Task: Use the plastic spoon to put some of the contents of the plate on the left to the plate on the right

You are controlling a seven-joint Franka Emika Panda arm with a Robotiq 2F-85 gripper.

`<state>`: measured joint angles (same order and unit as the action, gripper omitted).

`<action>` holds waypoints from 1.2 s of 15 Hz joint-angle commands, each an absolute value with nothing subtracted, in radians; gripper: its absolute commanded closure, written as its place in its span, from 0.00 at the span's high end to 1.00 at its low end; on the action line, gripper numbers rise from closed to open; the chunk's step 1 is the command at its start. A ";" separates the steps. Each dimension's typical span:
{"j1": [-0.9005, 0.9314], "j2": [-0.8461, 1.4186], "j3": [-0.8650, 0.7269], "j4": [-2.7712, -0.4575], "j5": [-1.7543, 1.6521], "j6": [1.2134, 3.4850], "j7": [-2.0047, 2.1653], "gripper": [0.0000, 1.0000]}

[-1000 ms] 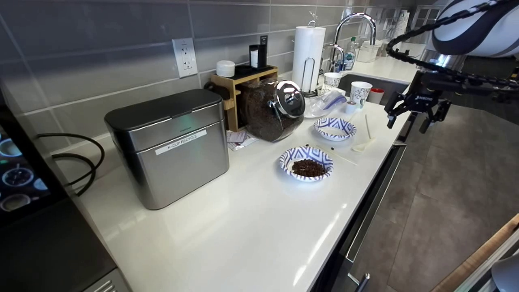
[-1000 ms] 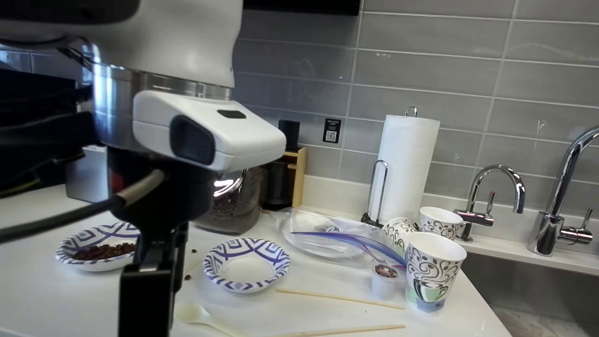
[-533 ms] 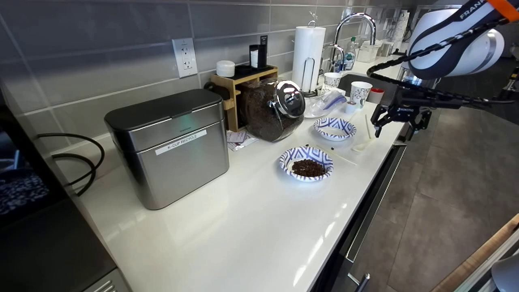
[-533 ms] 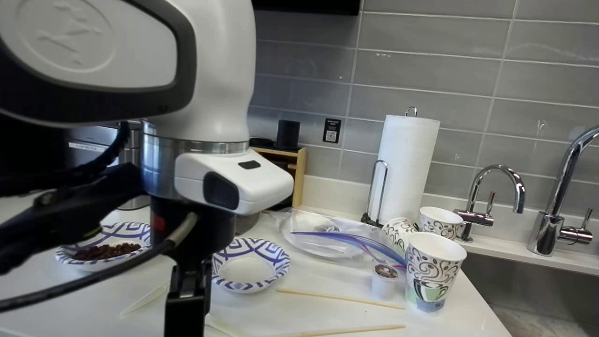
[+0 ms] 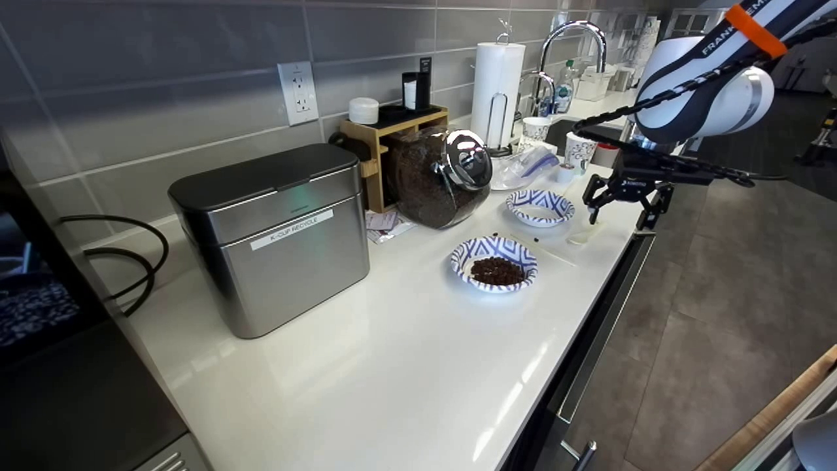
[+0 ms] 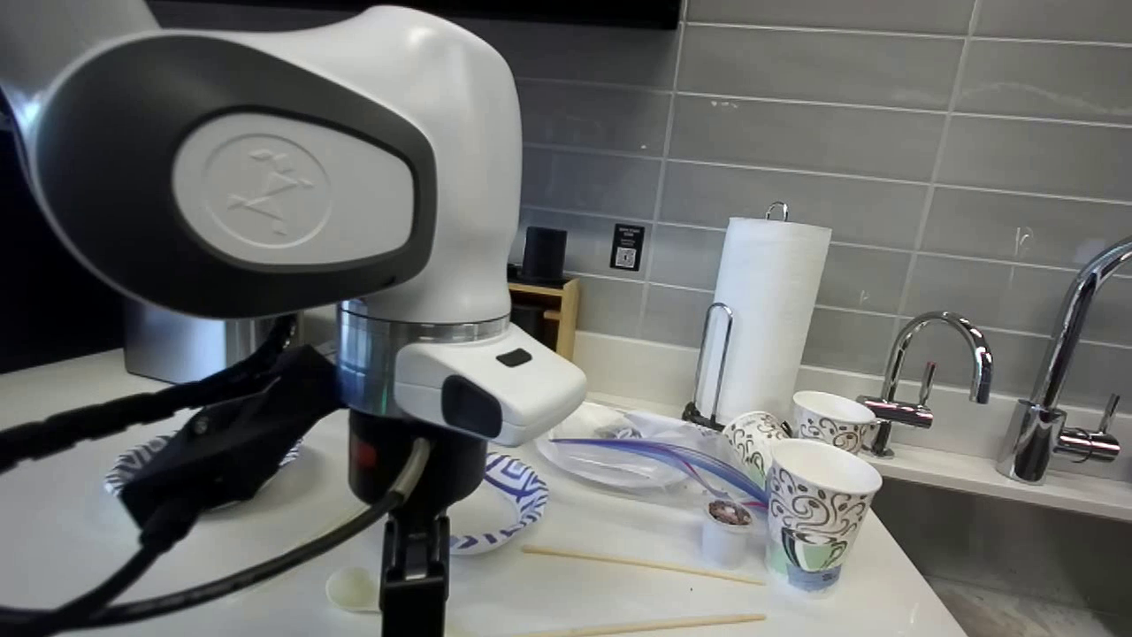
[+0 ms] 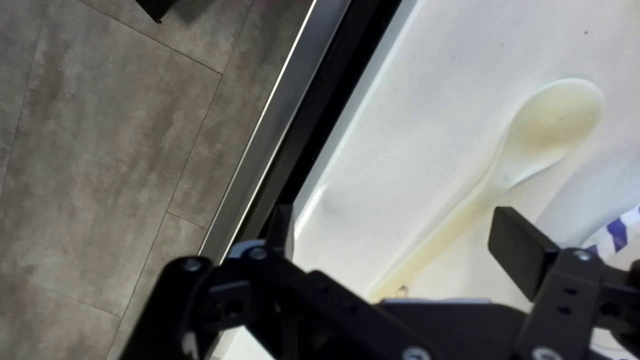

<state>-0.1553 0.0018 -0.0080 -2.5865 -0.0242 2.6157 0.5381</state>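
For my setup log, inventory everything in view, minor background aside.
Counter: one, white, along wall
Spoon: one, cream, on counter
Left plate: one, blue-white, on counter
Right plate: one, blue-white, on counter
Dark bits: one heap, brown, in left plate
Sticks: at least two, tan, on counter
Faucets: two, chrome, at sink
Patterned cups: three, white, near sink
Small tub: one, white, beside cups
Paper towels: one roll, white, near wall
Plastic bag: one, clear, on counter
Rack: one, tan, near wall
Jar: one, clear, beside rack
Bin: one, silver, on counter
Machine: one, black, near bin
Arm: one, white, above counter edge
Jaws: one pair, black, open, near spoon
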 commanded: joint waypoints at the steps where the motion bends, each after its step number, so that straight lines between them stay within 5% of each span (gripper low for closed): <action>1: -0.116 0.062 -0.035 -2.550 -0.020 2.647 0.559 1.00; 11: -0.059 0.121 -0.057 -2.516 -0.005 2.684 0.566 0.98; 16: -0.043 0.135 -0.071 -2.509 -0.010 2.681 0.573 0.71; 18: -0.042 0.130 -0.075 -2.510 -0.005 2.674 0.570 0.51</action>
